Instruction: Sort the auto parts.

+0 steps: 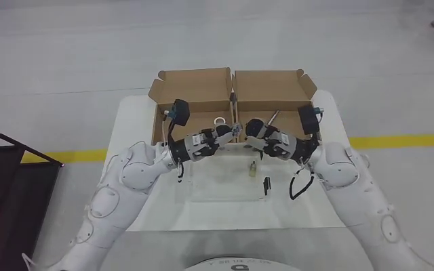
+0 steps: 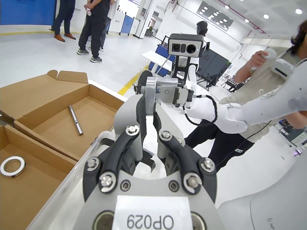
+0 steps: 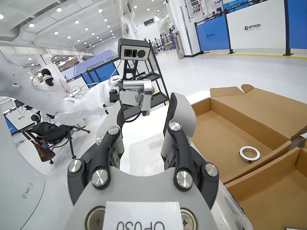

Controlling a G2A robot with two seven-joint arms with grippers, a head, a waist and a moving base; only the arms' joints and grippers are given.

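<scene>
A silver metal block part point(image 2: 163, 89) point(image 3: 138, 92) hangs in the air in front of the boxes, where both arms meet. My left gripper point(image 2: 148, 107) point(image 1: 229, 133) is shut on its plate end. My right gripper point(image 3: 146, 107) point(image 1: 249, 133) faces it with its fingers half open, the part just beyond the tips. A steel ring point(image 2: 12, 166) point(image 3: 250, 154) point(image 1: 220, 121) lies in the left cardboard box point(image 1: 193, 91). A steel rod point(image 2: 75, 120) point(image 1: 273, 116) lies in the right cardboard box point(image 1: 271, 88).
A clear tray point(image 1: 210, 190) sits on the white table point(image 1: 135, 135) in front of the boxes, under both arms. Two small parts lie in it, a pale one point(image 1: 252, 168) and a dark one point(image 1: 266, 184). The box flaps stand up at the back.
</scene>
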